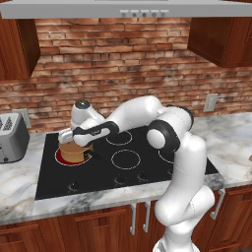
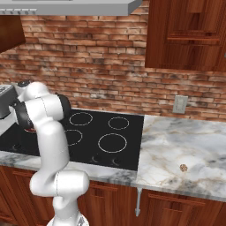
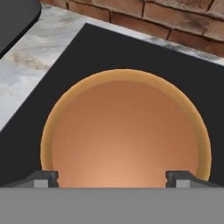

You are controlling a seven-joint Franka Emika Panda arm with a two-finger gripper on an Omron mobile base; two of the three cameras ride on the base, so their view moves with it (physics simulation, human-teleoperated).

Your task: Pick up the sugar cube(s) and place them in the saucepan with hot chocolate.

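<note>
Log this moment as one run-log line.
gripper: open, empty, above saucepan | saucepan: on red-glowing burner | stray cube: on counter

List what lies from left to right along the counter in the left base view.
Grey toaster → saucepan with hot chocolate, the gripper open just above it → black cooktop with its burner rings → bare marble counter on the right.

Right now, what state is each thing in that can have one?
Two-finger gripper: open, above the pot.
Copper-orange saucepan with hot chocolate: upright, filled, on the red-glowing burner.
Grey toaster: upright on the counter.
Small brown sugar cube: lying on the marble counter.
</note>
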